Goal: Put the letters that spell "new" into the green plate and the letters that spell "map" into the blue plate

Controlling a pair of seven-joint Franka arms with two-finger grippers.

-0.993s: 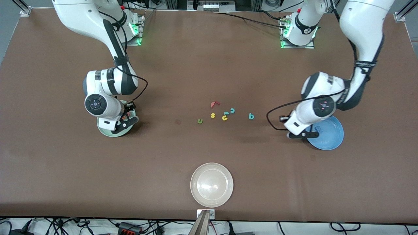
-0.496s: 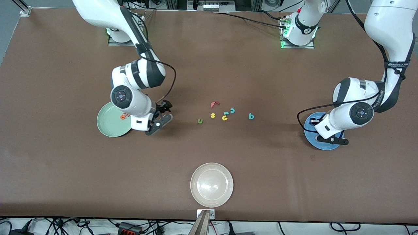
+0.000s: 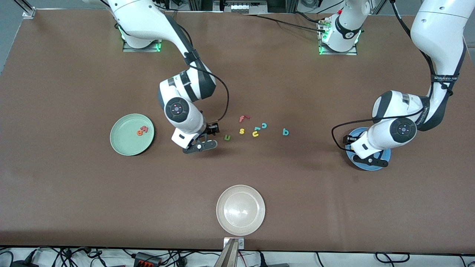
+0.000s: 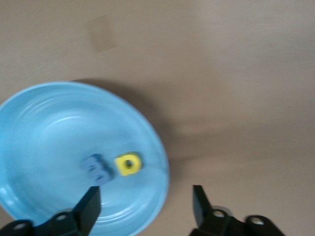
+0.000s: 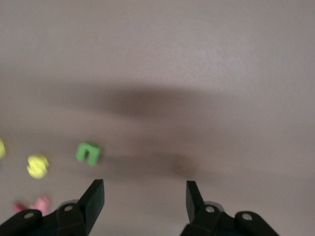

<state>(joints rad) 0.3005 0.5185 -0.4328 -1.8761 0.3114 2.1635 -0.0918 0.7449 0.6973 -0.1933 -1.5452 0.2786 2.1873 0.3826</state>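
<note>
Spanning every view, the brown table [image 3: 74, 207] leaves wide bare stretches along its edge nearest the front camera and at both arms' ends.

Three plates come next in size. The cream-white plate [image 3: 241, 210] sits close to that front edge, well apart from everything else. The green plate [image 3: 126, 142] lies toward the right arm's end, with the orange e [image 3: 140, 132] and the pinkish-red w [image 3: 144, 129] touching each other inside it, off its rim. The blue plate [image 3: 371, 166] lies toward the left arm's end, largely covered by the left arm's wrist; the left wrist view shows the blue m [image 4: 96, 167] and the yellow a [image 4: 128, 164] just beside each other on the plate's floor, clear of its rim [image 4: 160, 147].

The left gripper [image 4: 145, 206] hangs over the blue plate's rim, its fingers spread apart and empty, one over the plate and one over bare table. The right gripper [image 3: 207, 136] is over open table between the green plate and the loose letters, just beside the green n [image 3: 227, 137]; its fingers [image 5: 96, 196] stand apart with nothing between them.

Smallest are the loose letters near the table's middle, with bare table all around the cluster. The green n is at its right-arm end, then the yellow s [image 3: 242, 131], the red f [image 3: 243, 118] farther from the camera, the yellow u [image 3: 255, 134] touching a small teal piece [image 3: 257, 128], and the teal c [image 3: 264, 125]. The teal p [image 3: 285, 131] lies alone, apart from the cluster, toward the blue plate.
</note>
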